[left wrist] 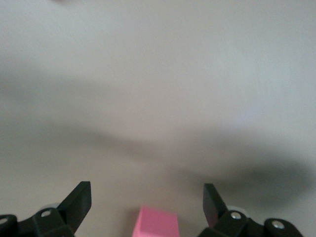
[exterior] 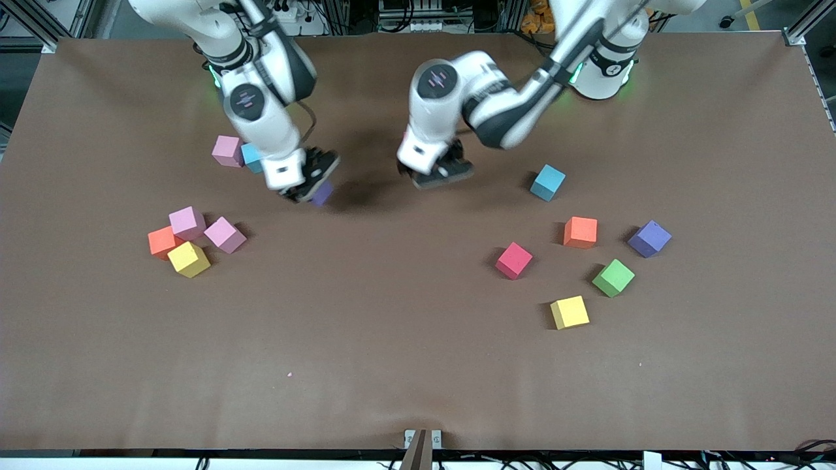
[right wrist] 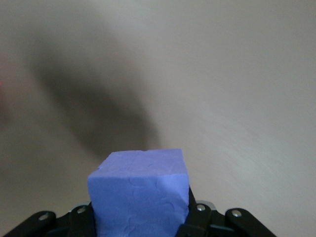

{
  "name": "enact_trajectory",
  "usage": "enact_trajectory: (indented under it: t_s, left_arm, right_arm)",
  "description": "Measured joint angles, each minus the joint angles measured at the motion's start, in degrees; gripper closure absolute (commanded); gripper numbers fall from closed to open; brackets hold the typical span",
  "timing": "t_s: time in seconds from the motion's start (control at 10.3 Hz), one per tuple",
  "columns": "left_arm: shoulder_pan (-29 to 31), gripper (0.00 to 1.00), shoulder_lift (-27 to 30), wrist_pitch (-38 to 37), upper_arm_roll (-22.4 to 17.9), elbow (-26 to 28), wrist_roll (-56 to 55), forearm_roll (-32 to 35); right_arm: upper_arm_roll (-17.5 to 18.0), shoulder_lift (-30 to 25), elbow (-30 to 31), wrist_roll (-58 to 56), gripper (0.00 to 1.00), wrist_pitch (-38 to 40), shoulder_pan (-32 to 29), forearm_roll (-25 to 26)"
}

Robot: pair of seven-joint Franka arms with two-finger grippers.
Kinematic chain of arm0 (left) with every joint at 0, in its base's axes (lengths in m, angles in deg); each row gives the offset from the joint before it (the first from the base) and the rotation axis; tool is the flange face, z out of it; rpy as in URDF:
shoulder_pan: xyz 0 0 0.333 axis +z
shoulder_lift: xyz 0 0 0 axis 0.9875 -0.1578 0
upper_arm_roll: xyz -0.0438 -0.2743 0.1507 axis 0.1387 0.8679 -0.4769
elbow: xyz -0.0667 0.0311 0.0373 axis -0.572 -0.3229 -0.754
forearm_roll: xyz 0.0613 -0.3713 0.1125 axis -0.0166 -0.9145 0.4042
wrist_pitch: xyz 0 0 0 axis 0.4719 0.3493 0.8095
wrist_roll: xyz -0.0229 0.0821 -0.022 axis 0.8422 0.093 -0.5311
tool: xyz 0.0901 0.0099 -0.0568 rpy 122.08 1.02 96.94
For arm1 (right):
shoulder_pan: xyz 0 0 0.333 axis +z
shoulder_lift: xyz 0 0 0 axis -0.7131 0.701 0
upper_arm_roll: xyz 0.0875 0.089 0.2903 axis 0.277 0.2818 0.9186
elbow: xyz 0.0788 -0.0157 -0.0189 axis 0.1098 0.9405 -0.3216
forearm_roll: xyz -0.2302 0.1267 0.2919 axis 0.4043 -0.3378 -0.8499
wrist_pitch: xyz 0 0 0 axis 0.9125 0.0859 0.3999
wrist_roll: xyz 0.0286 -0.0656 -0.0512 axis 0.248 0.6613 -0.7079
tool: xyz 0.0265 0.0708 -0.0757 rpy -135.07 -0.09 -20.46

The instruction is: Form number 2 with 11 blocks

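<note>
Clamped on a purple cube, the right gripper hangs over bare table at the scattered blocks' twelve o'clock, while the left gripper, fingers spread high above a pink cube, risks colliding nearby; number 2 started.

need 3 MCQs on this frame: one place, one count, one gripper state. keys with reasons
1. Which block lies nearest the front camera? A) green B) yellow C) orange
2. How many light-blue cubes show in the front view? A) one B) two C) four
3. The right gripper is: A) open, empty B) shut on a purple block C) shut on a red one

Key:
1 B, the yellow block sits lowest in the front view.
2 B, one light-blue cube toward the left arm's end, another beside a pink block.
3 B, the right wrist view shows it clamped.
</note>
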Motion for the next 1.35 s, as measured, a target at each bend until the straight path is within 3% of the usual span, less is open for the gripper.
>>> enact_trajectory:
  t_s: [0.39, 0.77, 1.35]
  left_arm:
    - [11.9, 0.0, -3.8, -2.0, -1.7, -5.8, 0.3, 0.0]
    - [12.2, 0.0, -10.5, -2.0, -4.7, -10.0, 1.0, 2.1]
    - [12.1, 0.0, -12.7, -2.2, -5.9, -10.2, 1.0, 4.6]
  right_arm:
    - [0.9, 2.7, -0.9, -0.8, 0.59, 0.2, 10.3, 0.1]
    - [4.9, 11.3, -5.9, -2.3, 0.59, -3.9, 14.1, 0.1]
    - [6.9, 13.0, -6.4, -3.2, 0.59, -4.6, 14.4, 0.9]
